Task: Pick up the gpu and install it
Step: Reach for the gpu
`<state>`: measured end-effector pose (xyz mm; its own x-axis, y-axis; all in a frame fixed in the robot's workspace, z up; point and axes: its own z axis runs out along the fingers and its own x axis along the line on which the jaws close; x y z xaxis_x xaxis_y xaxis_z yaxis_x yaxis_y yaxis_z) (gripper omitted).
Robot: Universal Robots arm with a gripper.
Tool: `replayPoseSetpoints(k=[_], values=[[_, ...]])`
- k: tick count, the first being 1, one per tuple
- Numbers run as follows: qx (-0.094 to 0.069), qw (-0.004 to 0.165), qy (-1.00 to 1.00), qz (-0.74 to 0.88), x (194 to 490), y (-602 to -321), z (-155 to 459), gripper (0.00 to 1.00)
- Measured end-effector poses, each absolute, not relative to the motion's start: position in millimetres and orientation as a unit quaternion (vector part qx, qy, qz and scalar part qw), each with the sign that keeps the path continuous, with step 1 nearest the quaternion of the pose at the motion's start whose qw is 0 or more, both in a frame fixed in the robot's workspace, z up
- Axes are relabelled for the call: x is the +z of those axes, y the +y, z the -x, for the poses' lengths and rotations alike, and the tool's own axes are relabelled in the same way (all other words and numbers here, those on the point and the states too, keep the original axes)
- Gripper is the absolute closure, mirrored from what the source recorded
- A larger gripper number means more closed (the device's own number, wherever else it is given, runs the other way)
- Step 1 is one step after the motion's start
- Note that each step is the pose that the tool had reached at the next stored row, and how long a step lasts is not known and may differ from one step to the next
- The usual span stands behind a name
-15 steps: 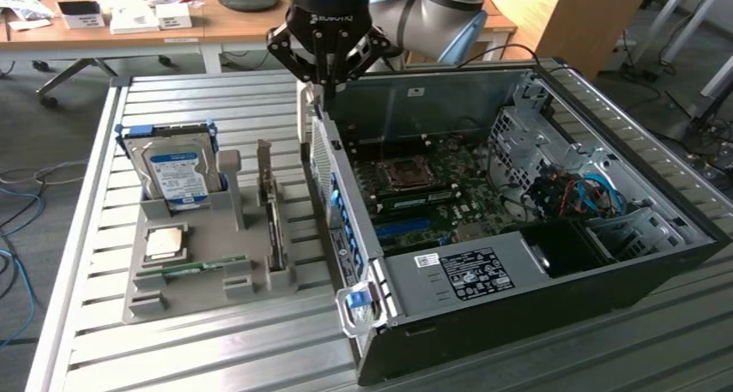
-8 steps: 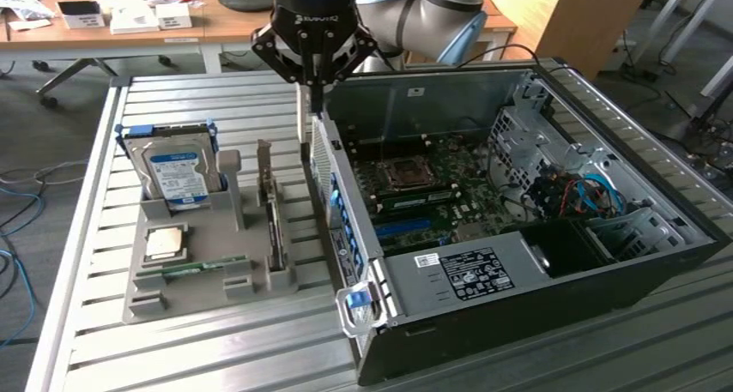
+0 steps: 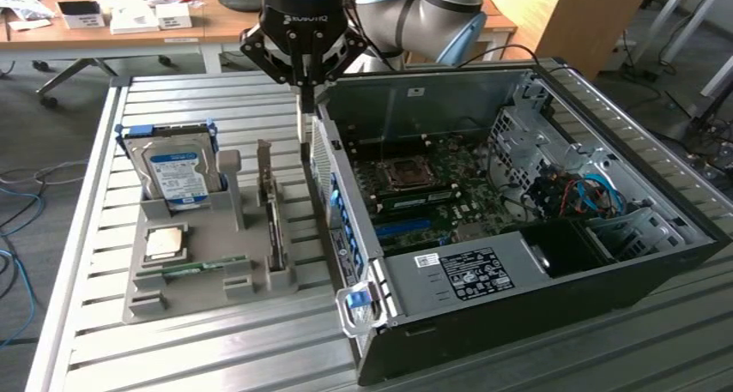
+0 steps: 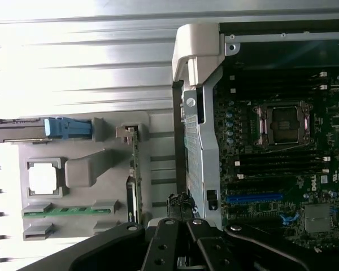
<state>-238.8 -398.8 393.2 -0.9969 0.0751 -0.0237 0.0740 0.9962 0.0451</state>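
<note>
Right now the gripper (image 3: 305, 109) hangs empty with its jaws together, just beside the case (image 3: 550, 263) wall. The gpu (image 3: 273, 212) stands nearby, on edge in its holder (image 3: 195, 276) on the desk (image 3: 172, 349). Lowered while closed, the gripper could strike the card's top edge or clip the case.

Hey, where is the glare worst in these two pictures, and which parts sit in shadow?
Wrist view: the table is washed out to near white, the processor in the grey tray is blown out, and the motherboard stays dim. Exterior view: the light is soft and even with no strong glare; the deepest shadow lies inside the computer case, in its front bay.
</note>
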Motion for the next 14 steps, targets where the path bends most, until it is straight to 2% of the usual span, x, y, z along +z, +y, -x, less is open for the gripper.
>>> replayPoseSetpoints(k=[14], values=[[0.022, 0.013, 0.999, -0.037, 393.2, -398.9, 248.1, 0.89]])
